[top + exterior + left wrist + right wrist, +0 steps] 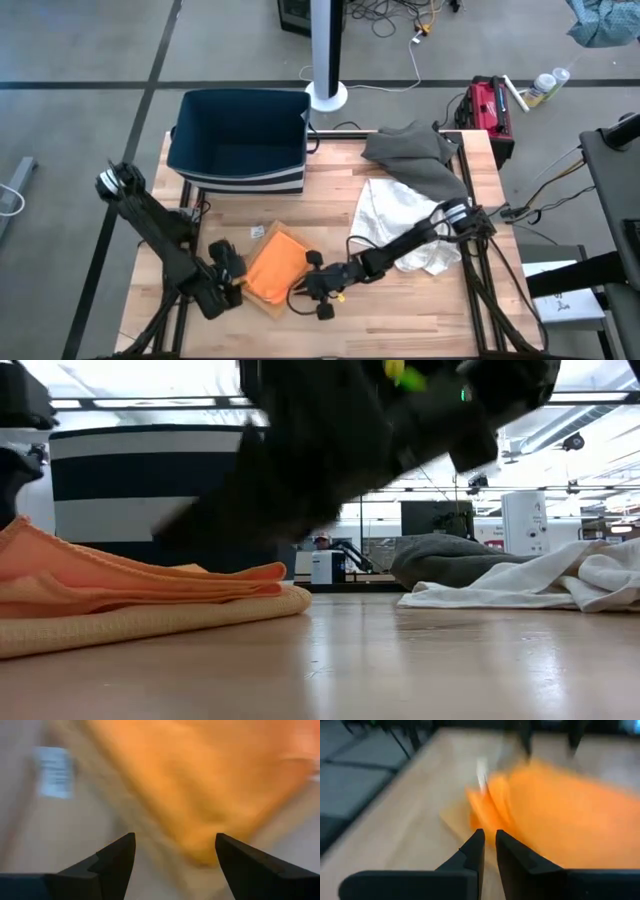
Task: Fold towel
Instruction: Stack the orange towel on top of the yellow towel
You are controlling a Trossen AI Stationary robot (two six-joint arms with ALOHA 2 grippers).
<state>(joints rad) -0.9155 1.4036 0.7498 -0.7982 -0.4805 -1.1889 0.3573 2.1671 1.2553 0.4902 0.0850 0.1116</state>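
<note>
Jaws of the left gripper (232,272) are spread wide beside the orange towel (275,265); those of the right gripper (318,285) are nearly closed, empty, at its opposite edge. Each of the 2 layers should be squared before pressing.

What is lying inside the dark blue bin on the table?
Nothing visible: the dark blue bin shows only its bare dark floor from above. The corner under its near wall is shadowed, so anything there stays unseen.

A robot lab or workshop. A wooden table (400,300) stands on a grey concrete floor (80,60) with loose cables (390,20). Beyond it are ceiling strip lights (590,398) and machines (525,520).
</note>
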